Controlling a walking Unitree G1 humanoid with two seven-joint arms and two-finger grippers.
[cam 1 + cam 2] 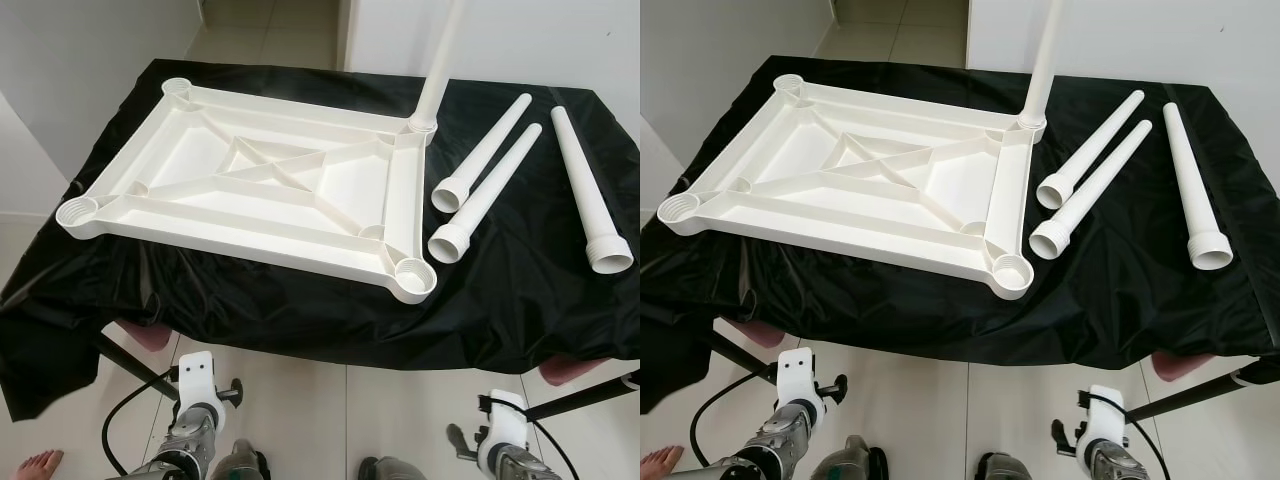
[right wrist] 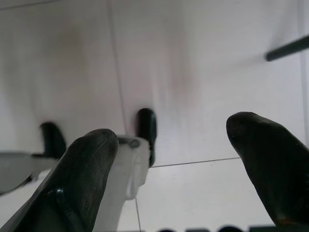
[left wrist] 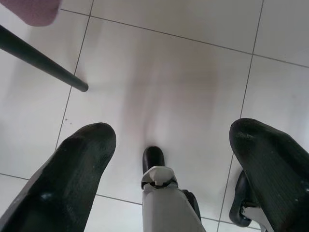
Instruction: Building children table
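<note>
A white plastic tabletop (image 1: pixel 250 185) lies upside down on a table draped in black cloth (image 1: pixel 520 300). One white leg (image 1: pixel 440 60) stands upright in its far right corner socket. Three loose white legs lie to the right: two side by side (image 1: pixel 480 150) (image 1: pixel 487 192) and one further right (image 1: pixel 587 190). Empty sockets show at the near right (image 1: pixel 416 277), near left (image 1: pixel 78 211) and far left (image 1: pixel 176 88) corners. Both arms hang low below the table's front edge. My left gripper (image 3: pixel 169 159) and right gripper (image 2: pixel 174 159) are open over the tiled floor, holding nothing.
Black table legs (image 3: pixel 43 60) slant down to the white tiled floor (image 1: pixel 330 410). White walls stand left and behind the table. A person's bare foot (image 1: pixel 35 465) shows at the lower left. My own feet (image 3: pixel 153 159) stand just below the table edge.
</note>
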